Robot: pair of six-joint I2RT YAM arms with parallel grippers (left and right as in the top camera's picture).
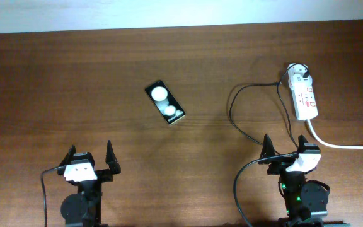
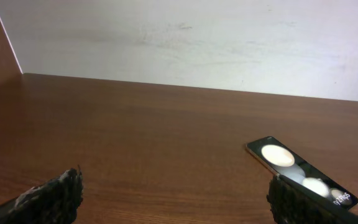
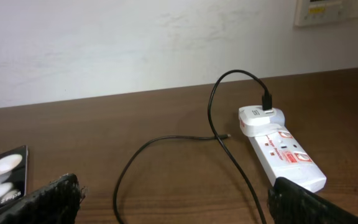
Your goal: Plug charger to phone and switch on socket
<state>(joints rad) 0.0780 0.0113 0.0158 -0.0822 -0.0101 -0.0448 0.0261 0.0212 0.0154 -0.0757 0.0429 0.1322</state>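
The black phone point(image 1: 166, 102) lies flat near the table's middle, with white round shapes pictured on its face. It also shows in the left wrist view point(image 2: 297, 171) and the right wrist view point(image 3: 5, 177). The white socket strip point(image 1: 305, 99) lies at the right, also in the right wrist view point(image 3: 284, 155). The charger's white adapter point(image 1: 300, 76) sits plugged in at its far end. The thin black charger cable point(image 1: 231, 110) loops left over the table point(image 3: 211, 109); I cannot make out its connector tip. My left gripper point(image 1: 91, 149) and right gripper point(image 1: 285, 140) are open and empty near the front edge.
The socket's thick white cord point(image 1: 342, 144) runs off to the right. A pale wall stands behind the table, with a wall fitting point(image 3: 319, 11) at the top right. The robot's own black cables hang at each gripper.
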